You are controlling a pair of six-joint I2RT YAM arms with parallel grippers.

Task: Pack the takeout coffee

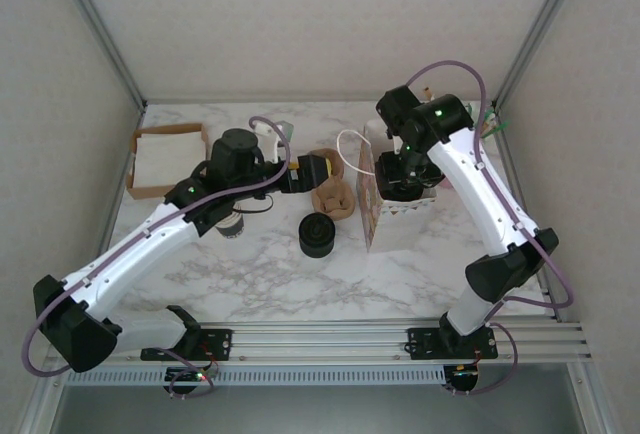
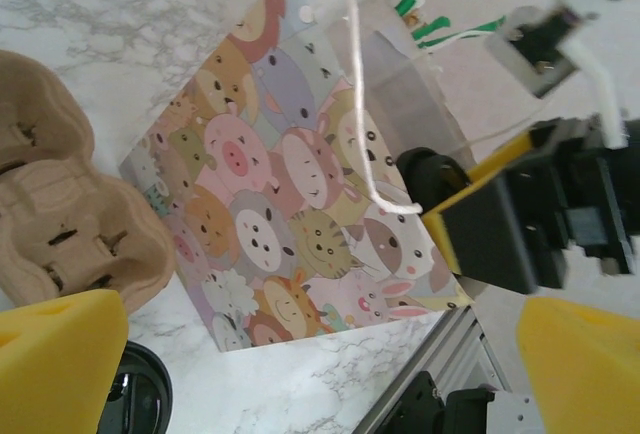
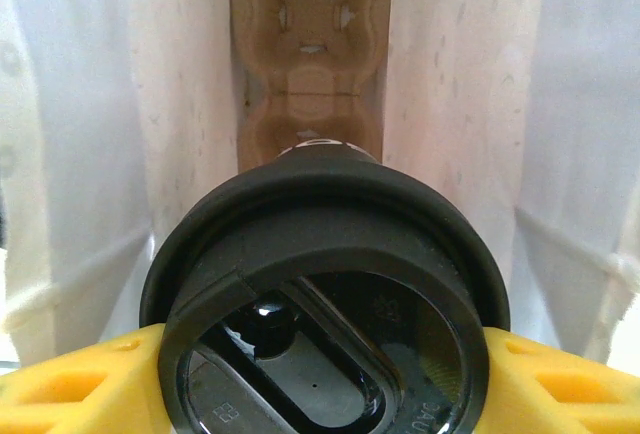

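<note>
The right gripper (image 3: 320, 379) had the takeout coffee (image 3: 325, 299) clamped at its black lid, down inside the cartoon-animal bag (image 2: 285, 209), right of the table's (image 1: 250, 276) middle. The left gripper (image 2: 320, 359) hung wide open beside the bag.

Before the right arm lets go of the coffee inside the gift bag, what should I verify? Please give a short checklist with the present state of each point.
1. The right gripper holds the lidded coffee cup, one finger on each side: ok.
2. The cup is between the walls of the gift bag: ok.
3. A cup carrier lies at the bag's bottom: ok.
4. The cup is centred over a carrier pocket: cannot tell.
5. The left gripper is open and outside the bag: ok.
</note>
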